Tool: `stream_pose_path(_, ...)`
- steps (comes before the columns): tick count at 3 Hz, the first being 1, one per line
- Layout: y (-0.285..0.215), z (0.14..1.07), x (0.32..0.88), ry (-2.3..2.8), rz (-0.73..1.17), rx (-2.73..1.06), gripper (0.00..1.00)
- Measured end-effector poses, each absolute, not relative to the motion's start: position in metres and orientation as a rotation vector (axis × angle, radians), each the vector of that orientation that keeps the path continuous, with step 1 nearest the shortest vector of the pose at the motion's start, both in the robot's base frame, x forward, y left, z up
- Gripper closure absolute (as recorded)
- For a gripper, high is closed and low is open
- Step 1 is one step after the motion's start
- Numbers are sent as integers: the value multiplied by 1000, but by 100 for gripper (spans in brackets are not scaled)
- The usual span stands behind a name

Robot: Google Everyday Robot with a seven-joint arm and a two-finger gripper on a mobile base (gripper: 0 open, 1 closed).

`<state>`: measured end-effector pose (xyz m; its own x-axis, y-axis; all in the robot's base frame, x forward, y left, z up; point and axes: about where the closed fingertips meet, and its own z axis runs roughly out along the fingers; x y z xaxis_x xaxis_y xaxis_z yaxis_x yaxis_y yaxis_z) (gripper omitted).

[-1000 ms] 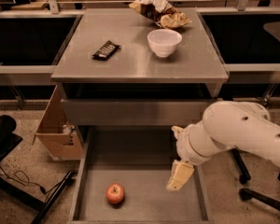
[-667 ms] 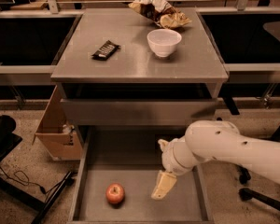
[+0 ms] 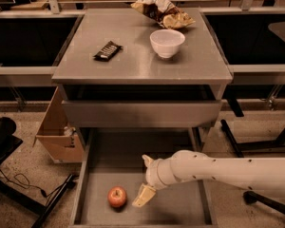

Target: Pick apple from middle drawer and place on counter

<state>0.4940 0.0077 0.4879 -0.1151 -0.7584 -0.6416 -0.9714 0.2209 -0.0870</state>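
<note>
The apple (image 3: 117, 196), small and red-orange, lies on the floor of the pulled-out middle drawer (image 3: 175, 210), near its front left. My gripper (image 3: 143, 181) hangs inside the drawer just right of the apple, and its white arm reaches in from the right. One beige finger (image 3: 144, 195) points down toward the drawer floor close beside the apple without touching it. The other fingertip shows higher up, so the jaws stand apart and hold nothing. The grey steel counter (image 3: 133, 68) is above the drawers.
On the counter stand a white bowl (image 3: 167, 42), a crumpled chip bag (image 3: 164, 11) and a black snack bar (image 3: 108, 51). A shut drawer face (image 3: 142, 113) sits above the open drawer. An open cardboard box (image 3: 57, 134) is on the floor to the left, and chair legs (image 3: 256, 146) are on the right.
My arm has moved left and lower inside the drawer, bringing the gripper from the right side to just beside the apple. The apple has not moved.
</note>
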Motion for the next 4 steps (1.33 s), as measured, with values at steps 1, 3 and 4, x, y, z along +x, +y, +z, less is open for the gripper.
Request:
stream_pose_path(1, 36, 440, 502, 1895, 571, -1533, 0)
stream_pose_path(3, 79, 376, 491, 1884, 788, -1461, 1)
stream_pose_path(4, 94, 369, 492, 1859, 828, -1461, 23)
